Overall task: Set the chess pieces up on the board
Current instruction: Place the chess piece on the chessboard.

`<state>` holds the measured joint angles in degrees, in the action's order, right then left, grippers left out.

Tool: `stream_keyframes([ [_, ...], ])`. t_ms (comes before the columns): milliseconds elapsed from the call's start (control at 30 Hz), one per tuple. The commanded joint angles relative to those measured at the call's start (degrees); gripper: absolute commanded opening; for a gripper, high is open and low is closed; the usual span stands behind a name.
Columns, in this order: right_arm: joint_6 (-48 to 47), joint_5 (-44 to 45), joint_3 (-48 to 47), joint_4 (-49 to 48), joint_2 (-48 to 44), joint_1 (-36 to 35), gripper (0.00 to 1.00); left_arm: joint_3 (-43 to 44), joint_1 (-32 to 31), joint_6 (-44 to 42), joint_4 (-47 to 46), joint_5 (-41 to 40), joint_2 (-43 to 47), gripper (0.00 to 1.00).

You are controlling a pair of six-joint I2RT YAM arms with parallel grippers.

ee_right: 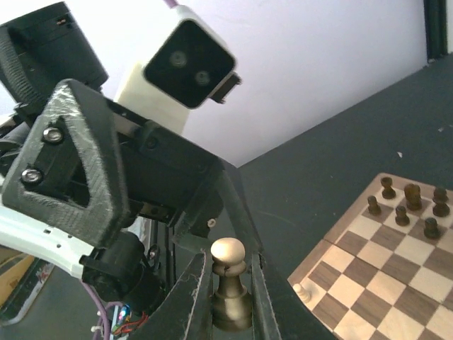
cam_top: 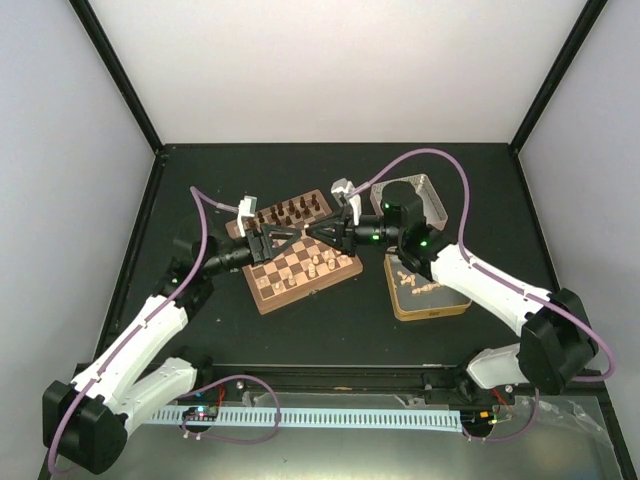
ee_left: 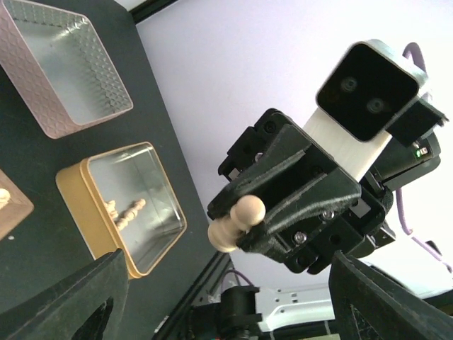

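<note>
Both grippers meet nose to nose above the board [cam_top: 268,297]. My right gripper [cam_top: 322,233] [ee_right: 229,261] is shut on a pale cream pawn [ee_right: 230,301] [ee_left: 237,221], gripping it at the body with the round head sticking out. My left gripper [cam_top: 288,239] [ee_left: 228,258] faces it, open, its two fingers spread wide on either side of the pawn and not touching it. Several pale pieces [cam_top: 320,262] stand on the board's near half, one of them a pale piece [ee_right: 303,290] at the board's corner.
Dark brown pieces [cam_top: 295,210] [ee_right: 410,202] line the board's far rows. A gold tin [cam_top: 428,300] [ee_left: 71,180] right of the board holds loose pale pieces [ee_left: 124,211]. A pinkish-silver tin lid [cam_top: 432,190] [ee_left: 106,113] lies behind it, partly hidden by the right arm.
</note>
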<state>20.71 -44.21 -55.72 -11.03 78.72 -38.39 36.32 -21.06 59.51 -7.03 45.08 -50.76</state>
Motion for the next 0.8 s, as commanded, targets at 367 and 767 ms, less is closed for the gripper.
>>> stream_keyframes([
  [367, -22.14, -1.51, -10.13, 21.17, 2.03, -2.37, 0.13, 4.15, 0.41, 3.66, -0.20, 3.65, -2.50, 0.59],
  [767, -27.63, 0.88, -14.26, 27.99, 3.73, -3.34, 0.13, 4.55, 0.32, 4.92, -1.41, 6.27, -4.57, 0.52],
])
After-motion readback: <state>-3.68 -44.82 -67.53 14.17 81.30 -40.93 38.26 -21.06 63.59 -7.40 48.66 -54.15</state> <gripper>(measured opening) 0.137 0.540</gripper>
